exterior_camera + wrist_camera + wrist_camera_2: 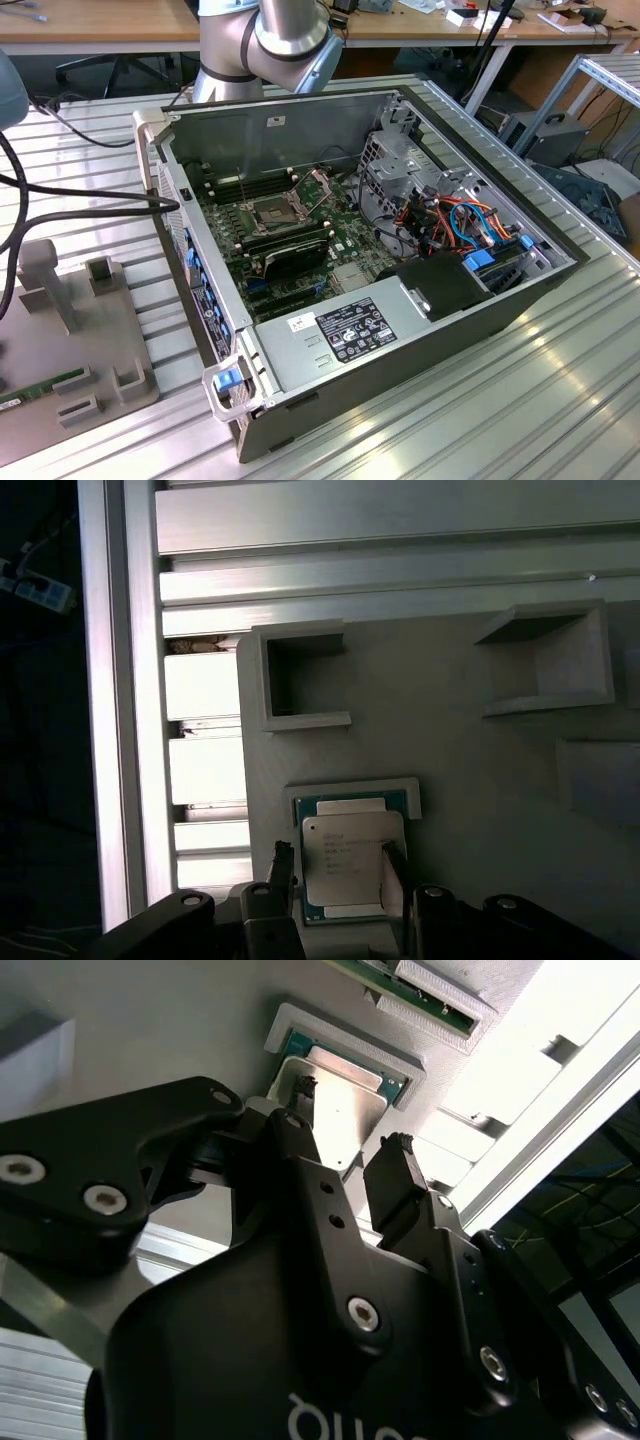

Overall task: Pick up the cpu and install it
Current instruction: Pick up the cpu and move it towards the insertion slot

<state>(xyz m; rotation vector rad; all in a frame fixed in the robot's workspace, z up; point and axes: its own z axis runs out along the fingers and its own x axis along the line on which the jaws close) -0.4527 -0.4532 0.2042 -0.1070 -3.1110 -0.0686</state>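
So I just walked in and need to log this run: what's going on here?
A robot arm's claw sits right at the cpu, which lies silver face up in a shallow square holder on a grey tray. The cpu is not yet installed. In the exterior view the open computer case lies on the table with its motherboard socket exposed.

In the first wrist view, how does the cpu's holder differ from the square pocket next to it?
The cpu's holder is filled, the cpu lying flat in it; the square pocket is empty. The holder's rim is low, the pocket's walls stand taller. Both are grey, on the same fixture plate.
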